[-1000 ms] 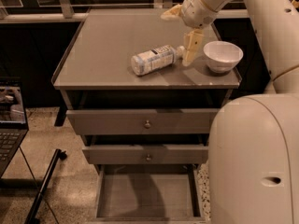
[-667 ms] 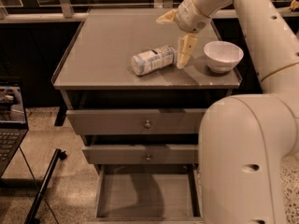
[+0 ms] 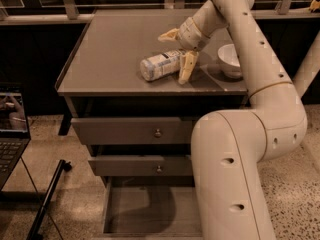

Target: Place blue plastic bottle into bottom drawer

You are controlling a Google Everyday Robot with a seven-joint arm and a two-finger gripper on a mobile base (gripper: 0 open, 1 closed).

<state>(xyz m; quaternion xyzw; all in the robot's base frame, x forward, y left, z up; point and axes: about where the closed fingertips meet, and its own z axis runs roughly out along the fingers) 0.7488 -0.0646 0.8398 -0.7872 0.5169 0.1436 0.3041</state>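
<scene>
1. Bottom drawer (image 3: 145, 211) is pulled out, nearest to me. My own arm (image 3: 225, 184) covers its right side, so I judge the usable entry is the left half.
2. Middle drawer (image 3: 125, 166) and top drawer (image 3: 120, 130) sit above it with fronts forward of the drawer's rear. I'd bring the load in from the front, not straight down.
3. Blue plastic bottle (image 3: 161, 65) lies on its side on the cabinet top (image 3: 110, 49), right of centre and back from the front edge. My read: light, thin-walled, round, so it will roll and dent. Take it across the labelled body with a modest squeeze, not at the cap.
4. Gripper (image 3: 178, 51) is at the bottle's right end, fingers spread wide, one behind and one in front, nothing held. Contact: can't tell.
5. White bowl (image 3: 231, 59) is near the gripper's right, so it's tight there. Open tabletop lies to the left.
</scene>
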